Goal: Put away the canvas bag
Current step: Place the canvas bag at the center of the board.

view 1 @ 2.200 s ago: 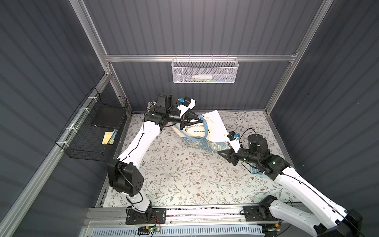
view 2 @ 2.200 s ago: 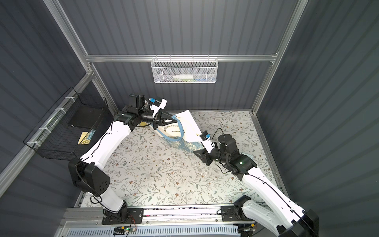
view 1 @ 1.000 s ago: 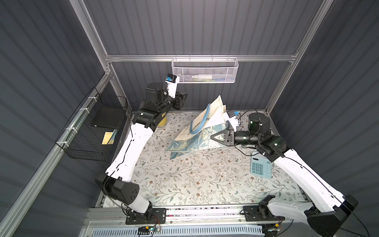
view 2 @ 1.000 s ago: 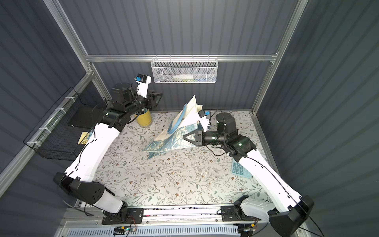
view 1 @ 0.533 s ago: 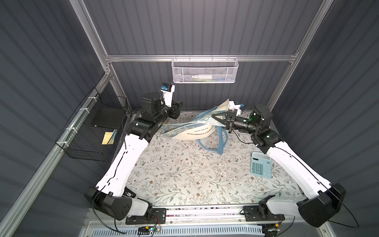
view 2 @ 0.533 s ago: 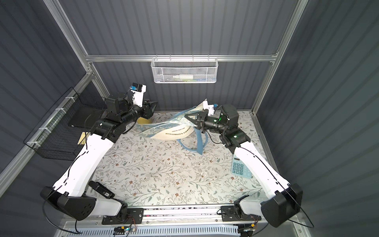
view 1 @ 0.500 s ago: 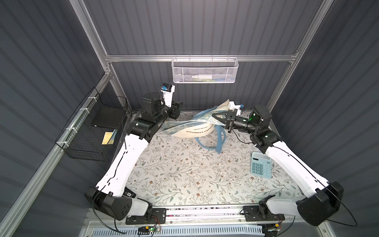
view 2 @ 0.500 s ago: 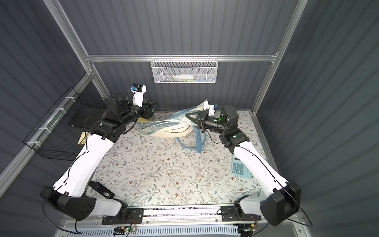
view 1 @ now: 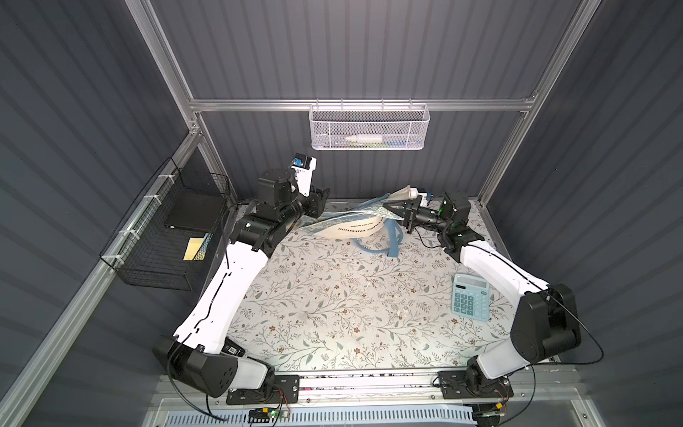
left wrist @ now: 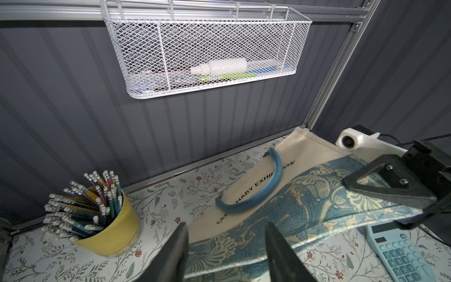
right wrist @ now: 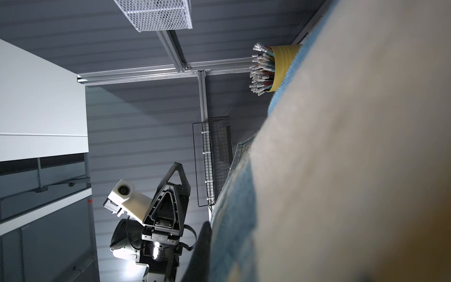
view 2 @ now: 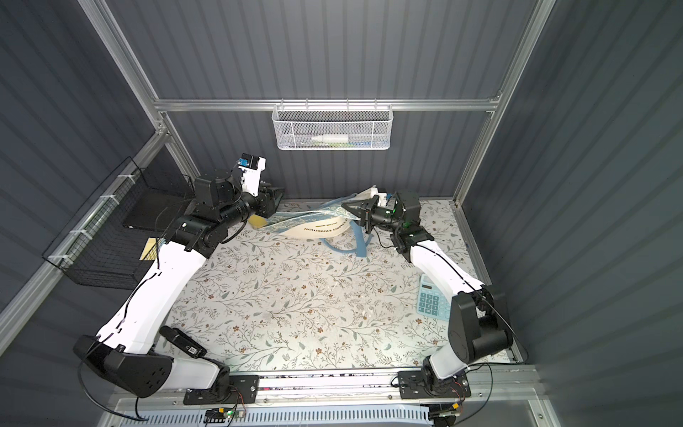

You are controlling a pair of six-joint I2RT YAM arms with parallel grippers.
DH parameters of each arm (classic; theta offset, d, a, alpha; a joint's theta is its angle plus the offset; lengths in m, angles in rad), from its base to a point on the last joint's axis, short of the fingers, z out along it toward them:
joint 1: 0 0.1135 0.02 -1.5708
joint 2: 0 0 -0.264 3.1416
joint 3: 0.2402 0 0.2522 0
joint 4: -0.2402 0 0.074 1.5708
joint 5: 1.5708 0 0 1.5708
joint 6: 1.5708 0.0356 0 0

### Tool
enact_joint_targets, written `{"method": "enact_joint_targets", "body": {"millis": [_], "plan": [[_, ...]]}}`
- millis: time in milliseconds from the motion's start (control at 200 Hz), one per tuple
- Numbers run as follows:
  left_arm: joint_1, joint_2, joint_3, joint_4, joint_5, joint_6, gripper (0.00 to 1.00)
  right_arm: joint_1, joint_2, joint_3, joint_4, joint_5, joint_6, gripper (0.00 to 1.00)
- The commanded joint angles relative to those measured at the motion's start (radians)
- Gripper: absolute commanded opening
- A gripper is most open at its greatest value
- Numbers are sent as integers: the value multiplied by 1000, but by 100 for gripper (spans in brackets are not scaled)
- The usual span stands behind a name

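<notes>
The right end effector (view 1: 392,211) clamps the bag (view 1: 351,229) by its floral edge, raised near the back wall (view 1: 369,177). The left end effector (left wrist: 225,229), jaws apart, faces its other end. Bare tabletop (view 1: 332,303) lies in front.

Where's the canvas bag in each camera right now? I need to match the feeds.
In a top view: the canvas bag is at the back of the table, mid-width.
In a top view: same place.
Left wrist: beside the yellow pencil cup, floral band nearest.
Right wrist: close up, filling much of the picture.
Shared landmark: the white mesh basket hung above, in all four.
</notes>
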Motion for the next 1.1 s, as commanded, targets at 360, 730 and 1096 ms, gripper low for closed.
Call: {"method": "enact_joint_targets", "body": {"millis": [360, 730, 1096], "plan": [[-12, -4, -6, 2, 43, -8, 51, -4, -250, -48, -207, -19, -149, 0], [-13, 15, 20, -6, 64, 5, 51, -5, 20, 250, 125, -80, -110, 0], [-15, -16, -22, -5, 71, 7, 51, -4, -68, 54, -117, -132, -240, 0]]}}
